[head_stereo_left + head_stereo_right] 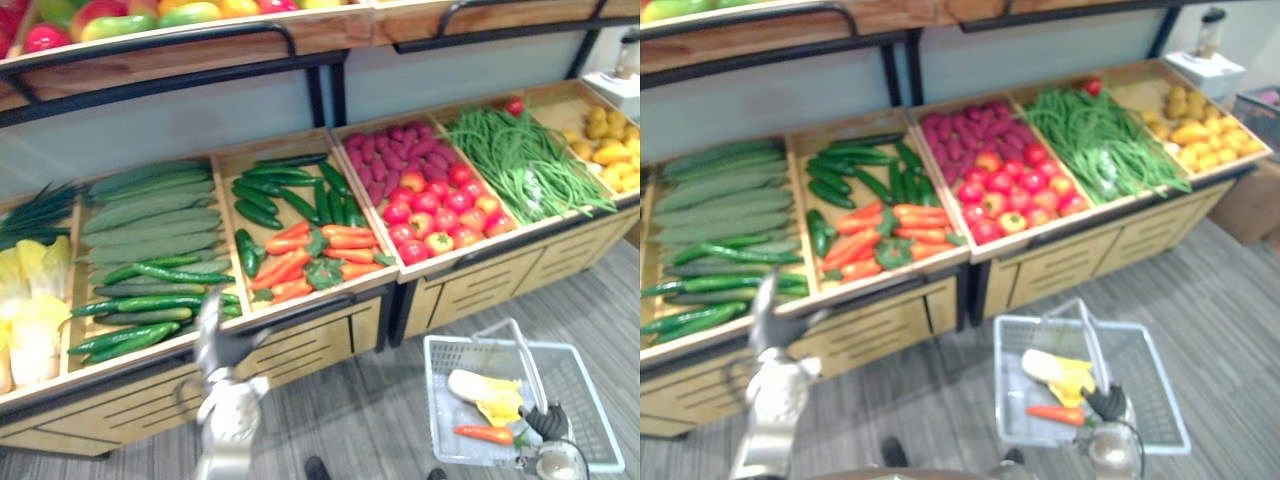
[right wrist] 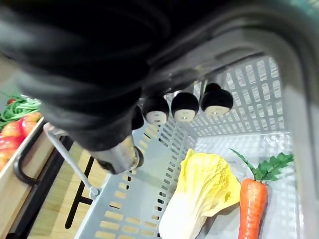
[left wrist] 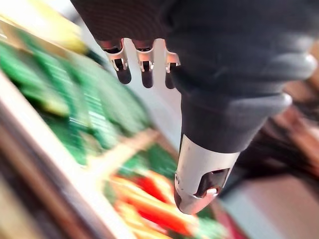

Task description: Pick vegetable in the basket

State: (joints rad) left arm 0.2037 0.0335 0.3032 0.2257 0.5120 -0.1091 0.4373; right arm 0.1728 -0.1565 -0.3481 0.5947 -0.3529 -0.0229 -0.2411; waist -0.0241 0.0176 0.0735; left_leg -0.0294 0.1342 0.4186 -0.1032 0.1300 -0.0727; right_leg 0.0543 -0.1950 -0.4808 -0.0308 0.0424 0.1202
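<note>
A grey plastic basket (image 1: 585, 392) hangs low at the right, in front of the produce stand. Inside it lie a pale yellow cabbage (image 2: 204, 194) and an orange carrot (image 2: 252, 204) with green leaves. My right hand (image 1: 548, 422) is shut on the basket handle (image 2: 279, 47), fingers curled round it. My left hand (image 1: 215, 340) is raised before the front edge of the cucumber bin, open and holding nothing. Beyond its fingers (image 3: 144, 69) lie green cucumbers (image 1: 150, 300) and the bin of carrots (image 1: 310, 255).
The wooden stand (image 1: 300, 345) runs across the view. From left to right its bins hold cabbages (image 1: 30, 300), cucumbers, carrots with dark green cucumbers, tomatoes (image 1: 440, 210), green beans (image 1: 520, 160) and yellow vegetables (image 1: 610, 150). An upper shelf of fruit (image 1: 120, 20) hangs above. Grey floor lies below.
</note>
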